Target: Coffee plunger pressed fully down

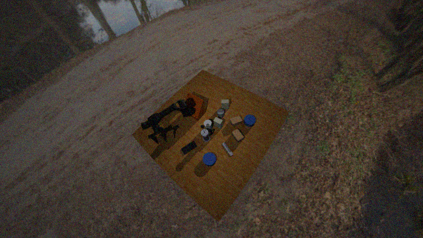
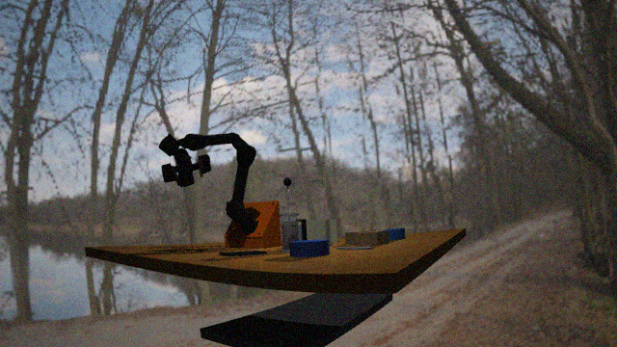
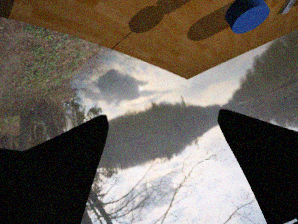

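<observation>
Wooden board (image 2: 366, 270) sits among bare trees beside water, a dirt path running off at 2 o'clock. Gripper (image 2: 184, 170) hangs high, jaws wide apart, holding nothing. Coffee press (image 2: 289, 226) stands mid-board beside the orange mount (image 2: 260, 224), knob (image 2: 287, 181) raised. I'd come straight down on the knob, keeping clear of the blue puck (image 2: 308, 248)

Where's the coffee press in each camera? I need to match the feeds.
Top: coffee press near the board's middle, beside a second similar item.
Exterior: centre, knob raised, right of the orange block.
Wrist: not in view.
Shared landmark: blue puck.
</observation>
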Controlling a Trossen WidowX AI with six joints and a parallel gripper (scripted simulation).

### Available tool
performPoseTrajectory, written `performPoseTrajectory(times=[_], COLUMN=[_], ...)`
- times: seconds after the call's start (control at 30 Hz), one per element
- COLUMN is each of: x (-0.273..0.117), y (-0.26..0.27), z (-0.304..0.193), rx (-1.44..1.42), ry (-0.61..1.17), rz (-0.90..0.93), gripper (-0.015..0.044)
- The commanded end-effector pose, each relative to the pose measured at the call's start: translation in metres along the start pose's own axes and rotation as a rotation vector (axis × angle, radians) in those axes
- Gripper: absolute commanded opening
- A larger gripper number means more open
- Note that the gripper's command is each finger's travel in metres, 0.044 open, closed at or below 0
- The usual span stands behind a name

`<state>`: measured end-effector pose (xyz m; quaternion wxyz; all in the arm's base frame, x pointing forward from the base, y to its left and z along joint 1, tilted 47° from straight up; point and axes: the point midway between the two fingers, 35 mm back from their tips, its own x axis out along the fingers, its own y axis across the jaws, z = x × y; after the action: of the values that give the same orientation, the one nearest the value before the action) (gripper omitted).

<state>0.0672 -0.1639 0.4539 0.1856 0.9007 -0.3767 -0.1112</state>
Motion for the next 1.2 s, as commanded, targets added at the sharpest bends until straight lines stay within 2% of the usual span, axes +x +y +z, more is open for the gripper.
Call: performPoseTrajectory(times=[0.0, 0.2, 0.53, 0.87, 1.17], x=[0.0, 0.011, 0.056, 0.094, 0.103], y=[0.0, -0.004, -0.038, -0.099, -0.177], z=[0.0, 0.007, 0.035, 0.06, 0.081], rx=[-0.001, -0.02, -0.172, -0.48, -0.828], ry=[-0.001, -0.014, -0.099, -0.184, -0.231], rz=[-0.001, -0.054, -0.273, -0.521, -0.777], gripper=[0.0426, 0.044, 0.044, 0.044, 0.044])
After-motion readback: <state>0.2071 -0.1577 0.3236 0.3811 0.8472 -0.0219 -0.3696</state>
